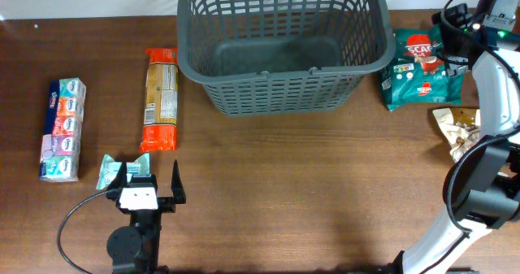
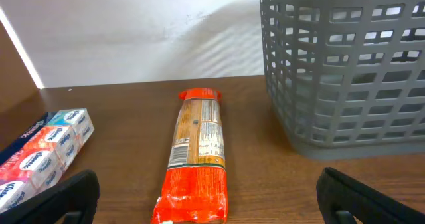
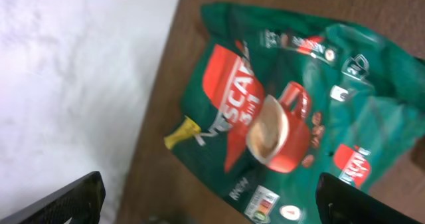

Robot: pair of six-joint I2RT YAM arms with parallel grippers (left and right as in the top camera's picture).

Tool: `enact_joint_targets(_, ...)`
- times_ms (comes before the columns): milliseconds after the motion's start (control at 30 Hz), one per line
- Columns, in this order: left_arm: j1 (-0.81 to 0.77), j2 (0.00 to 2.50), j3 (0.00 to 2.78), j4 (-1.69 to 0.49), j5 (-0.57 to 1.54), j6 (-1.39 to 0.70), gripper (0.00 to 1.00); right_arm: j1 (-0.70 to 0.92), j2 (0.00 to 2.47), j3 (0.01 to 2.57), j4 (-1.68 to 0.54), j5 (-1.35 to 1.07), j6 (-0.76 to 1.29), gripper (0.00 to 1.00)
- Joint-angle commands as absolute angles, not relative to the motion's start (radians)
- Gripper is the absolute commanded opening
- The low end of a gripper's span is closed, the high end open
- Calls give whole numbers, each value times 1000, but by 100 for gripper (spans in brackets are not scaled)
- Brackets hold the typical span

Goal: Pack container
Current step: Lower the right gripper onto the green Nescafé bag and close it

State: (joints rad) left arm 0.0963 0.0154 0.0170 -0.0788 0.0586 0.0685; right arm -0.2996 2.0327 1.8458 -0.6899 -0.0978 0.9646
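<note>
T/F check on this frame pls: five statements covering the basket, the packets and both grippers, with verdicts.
1. The container has nothing in it. True.
2. The left gripper is clamped on the orange packet. False: its jaws are open and empty, and the packet lies on the table ahead of it.
3. The green coffee bag is inside the container. False: it lies on the table to the container's right, by the right gripper.
4. The right gripper is open. True.
5. The tissue pack lies left of the orange packet. True.
</note>
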Motion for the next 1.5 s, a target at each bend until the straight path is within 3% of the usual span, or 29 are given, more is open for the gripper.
enact_joint_targets(0, 91, 6, 8, -76, 52, 84, 99, -301, 2042, 1857, -702, -117, 905, 99)
enact_joint_targets(200, 91, 6, 8, -76, 52, 84, 99, -300, 2046, 1857, -654, -123, 913, 99)
enact_joint_targets(833, 91, 6, 8, -76, 52, 84, 99, -302, 2211, 1857, -561, -266, 1270, 99)
enact_joint_targets(1233, 91, 6, 8, -76, 52, 84, 99, -302, 2215, 1872, -637, -278, 1392, 99)
enact_joint_targets(1467, 91, 6, 8, -76, 52, 84, 99, -302, 2215, 2049, -800, -208, 1358, 99)
